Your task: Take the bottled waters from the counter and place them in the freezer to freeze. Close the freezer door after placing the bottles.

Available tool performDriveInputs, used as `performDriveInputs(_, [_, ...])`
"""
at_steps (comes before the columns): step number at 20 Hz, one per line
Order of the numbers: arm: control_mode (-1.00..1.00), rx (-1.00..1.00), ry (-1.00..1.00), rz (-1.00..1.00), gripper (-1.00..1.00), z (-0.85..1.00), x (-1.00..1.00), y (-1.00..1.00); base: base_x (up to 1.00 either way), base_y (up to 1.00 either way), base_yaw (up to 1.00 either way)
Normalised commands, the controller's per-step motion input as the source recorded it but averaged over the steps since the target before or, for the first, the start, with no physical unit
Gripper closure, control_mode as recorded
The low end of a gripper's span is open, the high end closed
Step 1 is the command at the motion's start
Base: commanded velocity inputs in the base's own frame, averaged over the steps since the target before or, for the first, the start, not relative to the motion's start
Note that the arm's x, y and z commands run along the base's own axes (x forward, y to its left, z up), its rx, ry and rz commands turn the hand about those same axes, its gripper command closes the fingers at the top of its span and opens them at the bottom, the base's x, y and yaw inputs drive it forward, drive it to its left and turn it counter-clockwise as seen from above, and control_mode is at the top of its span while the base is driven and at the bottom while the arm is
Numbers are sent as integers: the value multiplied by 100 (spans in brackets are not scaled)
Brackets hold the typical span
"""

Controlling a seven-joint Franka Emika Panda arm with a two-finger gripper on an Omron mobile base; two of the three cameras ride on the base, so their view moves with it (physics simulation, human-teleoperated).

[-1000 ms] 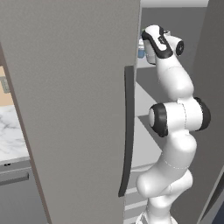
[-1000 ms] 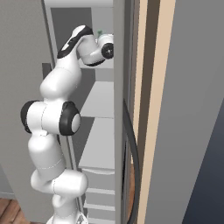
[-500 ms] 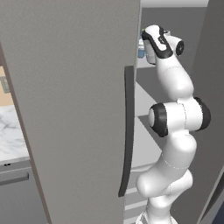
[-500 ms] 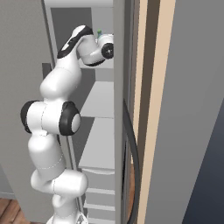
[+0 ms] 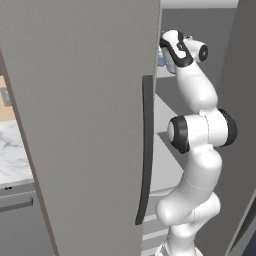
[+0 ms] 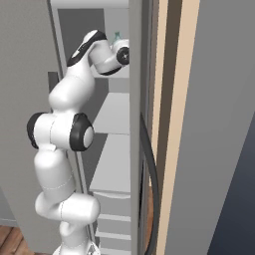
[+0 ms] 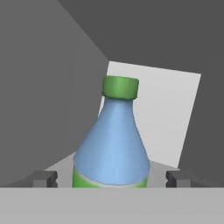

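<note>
Stood upright on a white shelf (image 7: pixel 168 109) inside the freezer (image 7: pixel 52 87): the blue bottle (image 7: pixel 112 148), green cap (image 7: pixel 120 86) at 12 o'clock, green label band just visible at its base. Sat squarely between the two dark fingertips (image 7: pixel 43 178) of the gripper (image 7: pixel 112 179), one tip at 9 o'clock of the bottle's lower body, the other at 3 o'clock. Released: jaws spread wide, a clear gap visible on each side between tip and bottle wall, no contact seen. Leaned slightly in the hand view, cap tipped toward 1 o'clock, though that tilt could be the camera's own roll.

From the left base view, reached high into the open freezer, the white arm (image 5: pixel 200 135), its hand at about 1 o'clock of the frame; a sliver of pale blue bottle (image 5: pixel 161 60) glimpsed just at 9 o'clock of the hand, beside the edge of the grey freezer door (image 5: pixel 85 115) with its long dark handle (image 5: pixel 146 150). Marble counter (image 5: pixel 12 155) seen at 9 o'clock, well apart from the arm.

From the right base view, bent toward the upper shelf (image 6: pixel 115 112) the same arm (image 6: pixel 64 134); a small green cap (image 6: pixel 117 35) just above the wrist at 12 o'clock. Gripper itself hidden there behind the door edge.
</note>
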Motion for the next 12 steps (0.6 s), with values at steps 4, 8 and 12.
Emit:
performDriveInputs(4, [-100,0,9,0,-100,0,23,-4,0,0,0])
performDriveInputs(8, [-100,0,3,0,-100,0,6,0,0,0,0])
performDriveInputs(12, [-100,0,0,0,-100,0,0,0,0,0,0])
